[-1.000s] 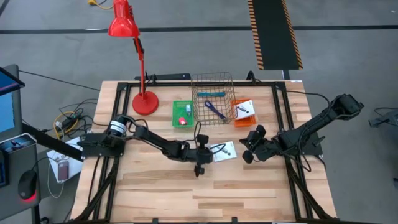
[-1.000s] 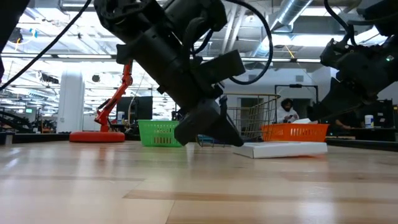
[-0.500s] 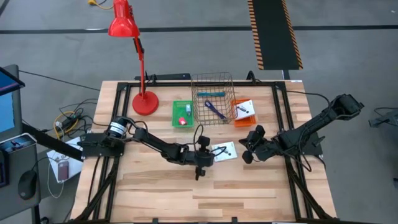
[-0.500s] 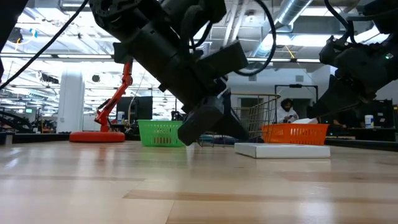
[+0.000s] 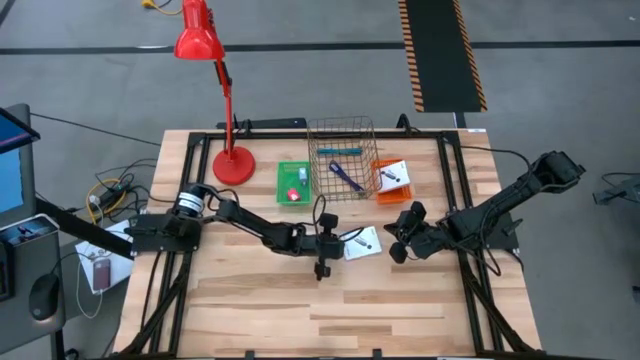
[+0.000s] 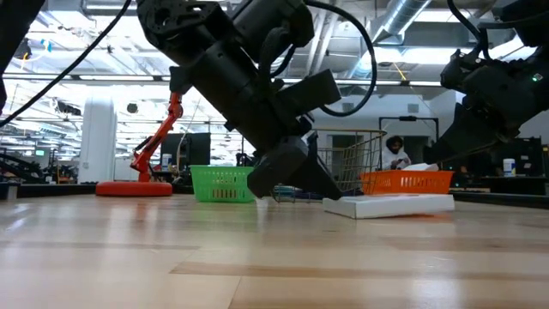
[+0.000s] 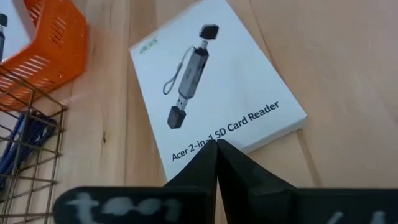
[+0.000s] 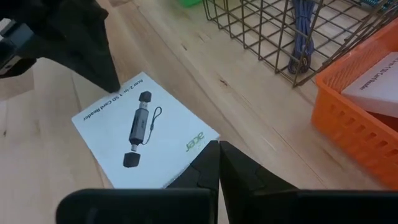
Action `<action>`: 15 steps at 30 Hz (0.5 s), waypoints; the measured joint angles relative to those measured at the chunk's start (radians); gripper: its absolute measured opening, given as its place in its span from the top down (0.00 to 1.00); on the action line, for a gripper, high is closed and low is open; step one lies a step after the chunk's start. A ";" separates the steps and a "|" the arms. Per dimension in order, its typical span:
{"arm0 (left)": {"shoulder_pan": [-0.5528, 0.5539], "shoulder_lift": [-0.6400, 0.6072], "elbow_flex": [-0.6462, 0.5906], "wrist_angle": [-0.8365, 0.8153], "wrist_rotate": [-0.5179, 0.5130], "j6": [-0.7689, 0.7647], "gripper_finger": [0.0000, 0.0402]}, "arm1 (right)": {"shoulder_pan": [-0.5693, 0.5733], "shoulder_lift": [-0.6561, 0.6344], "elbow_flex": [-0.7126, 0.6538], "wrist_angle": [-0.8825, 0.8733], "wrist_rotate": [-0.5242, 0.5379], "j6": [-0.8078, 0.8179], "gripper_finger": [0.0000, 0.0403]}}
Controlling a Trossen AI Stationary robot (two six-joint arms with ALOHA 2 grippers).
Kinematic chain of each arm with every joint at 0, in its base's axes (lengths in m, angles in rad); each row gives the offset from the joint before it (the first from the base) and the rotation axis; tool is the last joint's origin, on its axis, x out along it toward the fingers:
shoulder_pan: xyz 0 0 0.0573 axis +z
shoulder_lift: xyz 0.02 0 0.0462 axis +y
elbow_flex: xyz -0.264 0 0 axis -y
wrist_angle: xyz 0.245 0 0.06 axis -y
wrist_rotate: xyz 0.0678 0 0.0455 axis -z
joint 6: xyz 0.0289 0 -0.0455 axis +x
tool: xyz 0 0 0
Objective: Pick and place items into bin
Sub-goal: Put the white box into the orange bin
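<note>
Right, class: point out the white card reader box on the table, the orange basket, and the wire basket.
white card reader box [image 7: 211, 93], left wrist view, on its printed top face.
orange basket [image 8: 357, 118], right wrist view, on its slatted side wall.
wire basket [image 5: 342, 124], high view, on its far rim.

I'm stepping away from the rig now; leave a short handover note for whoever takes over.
Left tool: shut, empty, tips at the edge of the white card lying on the table.
Right tool: shut, empty, at the card's other side.
Done: second card in the orange basket; teal marker and strap in the wire basket; red block in the green basket.
Left: bin the table card.
</note>
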 joint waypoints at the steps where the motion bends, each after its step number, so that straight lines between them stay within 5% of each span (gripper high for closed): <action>1: 0.000 0.006 0.001 0.004 -0.002 -0.002 1.00 | 0.000 0.000 0.000 0.000 0.000 0.000 0.99; 15: -0.007 0.067 0.004 0.044 0.015 -0.046 1.00 | 0.000 0.000 0.001 0.011 -0.008 0.034 0.99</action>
